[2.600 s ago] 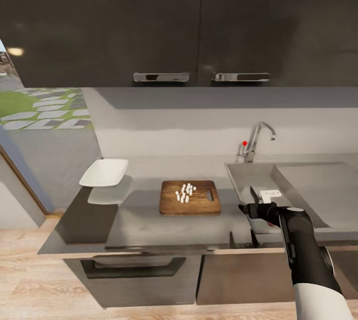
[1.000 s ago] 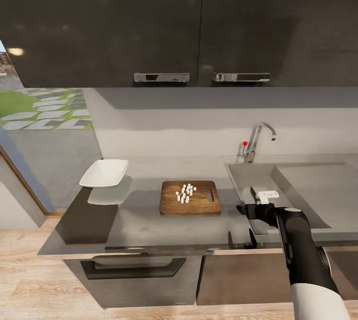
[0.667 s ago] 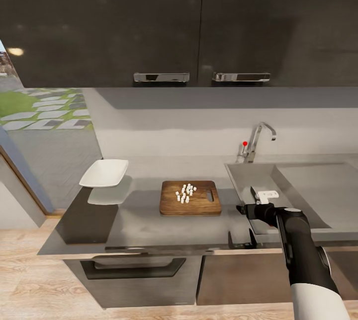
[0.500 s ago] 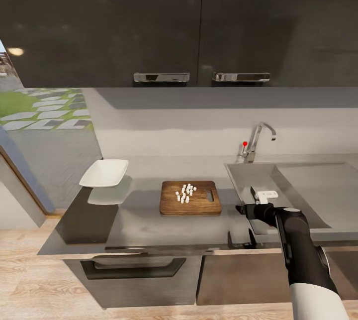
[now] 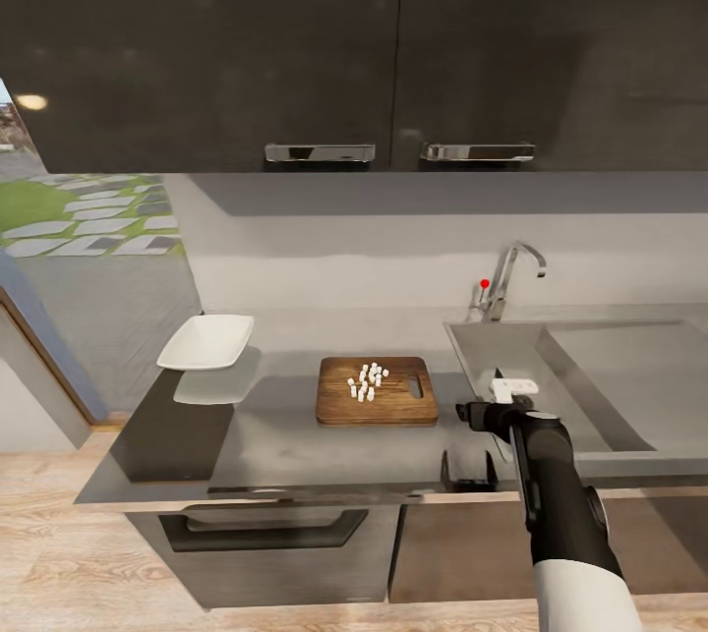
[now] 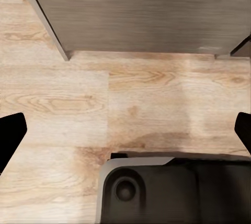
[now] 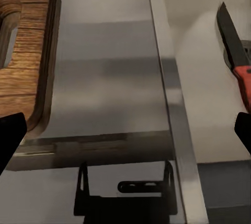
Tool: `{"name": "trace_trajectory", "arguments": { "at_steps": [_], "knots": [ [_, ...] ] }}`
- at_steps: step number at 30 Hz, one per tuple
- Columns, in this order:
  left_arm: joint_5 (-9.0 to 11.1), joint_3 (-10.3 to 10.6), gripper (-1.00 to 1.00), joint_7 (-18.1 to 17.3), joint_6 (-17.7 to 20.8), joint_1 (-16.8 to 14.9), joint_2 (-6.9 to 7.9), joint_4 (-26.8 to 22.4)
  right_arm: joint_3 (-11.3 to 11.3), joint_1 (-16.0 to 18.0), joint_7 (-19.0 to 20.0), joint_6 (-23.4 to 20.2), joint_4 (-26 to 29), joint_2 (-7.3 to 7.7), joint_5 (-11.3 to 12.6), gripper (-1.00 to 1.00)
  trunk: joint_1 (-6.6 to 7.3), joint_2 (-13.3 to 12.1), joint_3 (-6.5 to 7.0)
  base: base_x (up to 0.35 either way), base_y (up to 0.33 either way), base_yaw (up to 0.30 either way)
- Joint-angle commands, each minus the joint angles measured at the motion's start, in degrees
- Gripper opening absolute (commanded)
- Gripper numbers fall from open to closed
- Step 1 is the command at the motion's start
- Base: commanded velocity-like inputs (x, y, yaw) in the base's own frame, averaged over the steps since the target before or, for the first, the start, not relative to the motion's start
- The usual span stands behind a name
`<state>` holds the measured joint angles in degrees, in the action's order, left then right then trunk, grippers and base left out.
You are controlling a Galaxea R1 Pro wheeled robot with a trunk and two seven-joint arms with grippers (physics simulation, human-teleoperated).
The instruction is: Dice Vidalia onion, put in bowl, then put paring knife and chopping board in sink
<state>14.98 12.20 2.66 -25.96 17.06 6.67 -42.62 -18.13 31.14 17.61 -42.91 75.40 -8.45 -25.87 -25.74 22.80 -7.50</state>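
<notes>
Right end effector (image 7: 125, 130), fingers spread and empty, hovers over the bench (image 5: 295, 435) between the chopping board (image 5: 377, 390) with white onion pieces (image 5: 366, 381) and the sink (image 5: 551, 367), where the paring knife (image 7: 235, 57) lies

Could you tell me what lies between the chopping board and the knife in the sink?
In the right wrist view, only bare grey countertop and the sink's raised rim separate the chopping board from the knife.
</notes>
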Motion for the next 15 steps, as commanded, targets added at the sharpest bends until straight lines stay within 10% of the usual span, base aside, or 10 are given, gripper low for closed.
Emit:
{"name": "trace_trajectory", "arguments": {
  "at_steps": [1, 15],
  "knots": [
    [0.46, 0.37, 1.0, 0.2, -0.14, -0.01, 0.06, 0.23, -0.12, 0.06, 0.44, -0.15, 0.09, -0.1, -0.57, 1.0, -0.04, 0.12, -0.11, 0.0, 0.083, 0.0],
    [0.24, 0.37, 1.0, 0.02, -0.14, -0.01, 0.01, 1.16, -0.07, 0.06, 0.27, -0.14, 0.09, -0.17, -0.59, 1.0, -0.04, 0.12, -0.11, 0.13, 0.187, 0.0]
  ]
}}
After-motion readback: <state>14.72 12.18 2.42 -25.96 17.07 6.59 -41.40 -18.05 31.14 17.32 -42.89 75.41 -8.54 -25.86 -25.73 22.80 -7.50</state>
